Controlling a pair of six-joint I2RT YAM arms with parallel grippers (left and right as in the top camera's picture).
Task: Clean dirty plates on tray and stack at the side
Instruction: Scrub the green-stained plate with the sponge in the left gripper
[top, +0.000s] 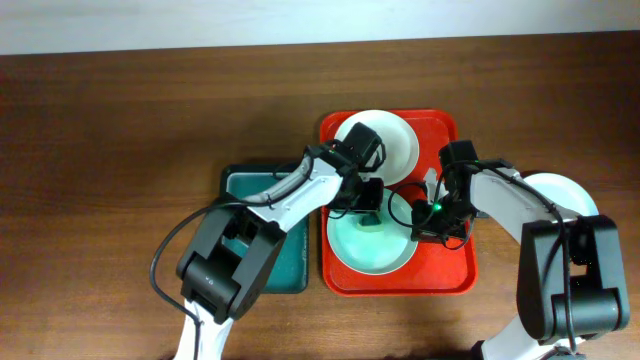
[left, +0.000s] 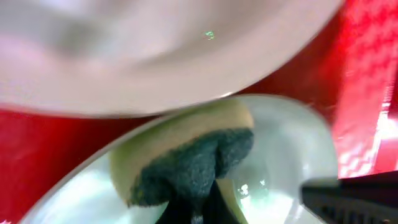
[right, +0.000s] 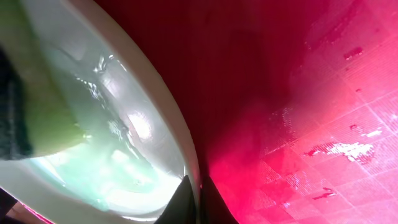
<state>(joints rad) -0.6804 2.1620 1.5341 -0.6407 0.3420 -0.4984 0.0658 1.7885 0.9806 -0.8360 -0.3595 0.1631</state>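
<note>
Left hand: the left hand (top: 368, 196) sits in the centre of the overhead frame, its two fingers closed tight on a sponge (left: 186, 155).
Sponge: yellow with a dark green scouring face, pressed down inside the lower plate (top: 372, 250); the fingers pinch its dark side at the bottom edge of the left wrist view.
Right hand: the right hand (top: 432, 212) is just right of centre, closed narrowly over the right rim of the same plate; in the right wrist view a dark finger (right: 180, 202) shows at the bottom edge on the rim's inner side, with another on its outer side.
Lower plate: pale mint, glossy and wet-looking inside, lying in the lower half of the tray (top: 450, 275).
Upper plate: a whiter upper plate (top: 395, 140) lies in the tray's upper left part, its edge close to the lower plate.
Tray: bright red, centre right of the overhead frame, on the desk (top: 100, 150).
Third plate: a third plate (top: 560, 190) rests on the desk at the right, off the tray, partly hidden by the right arm.
Basin: a dark green basin (top: 248, 184) lies just left of the tray, under the left arm.
</note>
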